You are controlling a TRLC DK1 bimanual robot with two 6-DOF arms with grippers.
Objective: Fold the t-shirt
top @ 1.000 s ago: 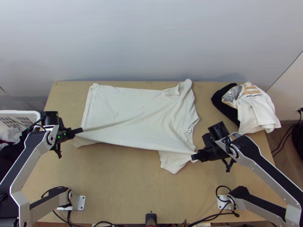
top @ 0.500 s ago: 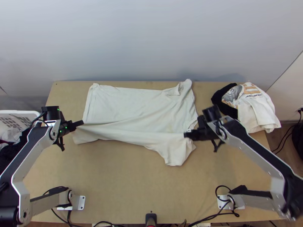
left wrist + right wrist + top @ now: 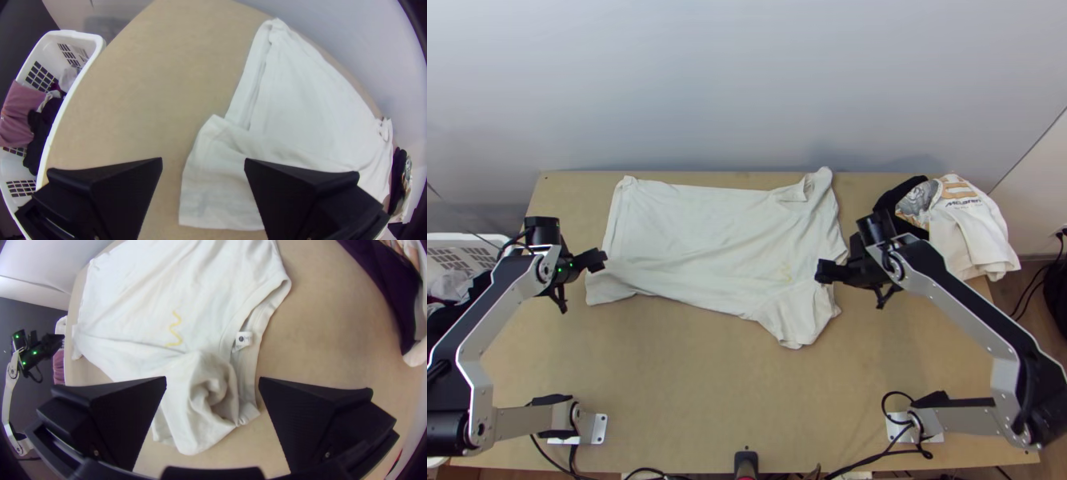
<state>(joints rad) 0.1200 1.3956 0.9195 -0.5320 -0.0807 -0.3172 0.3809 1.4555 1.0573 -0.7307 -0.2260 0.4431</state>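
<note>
Our left and right jaws are both spread, pinching nothing. The shirt (image 3: 699, 232) lies on the table (image 3: 683, 384), bunched beside its collar (image 3: 262, 322); folding over that loose bunch could trap creases or skew the edges.

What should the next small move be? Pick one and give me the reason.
I'd probably close the right gripper on the t-shirt's bunched sleeve and draw it flat: the cloth there is rucked into folds beside the collar, and that gripper's fingers stand open nearby.
</note>
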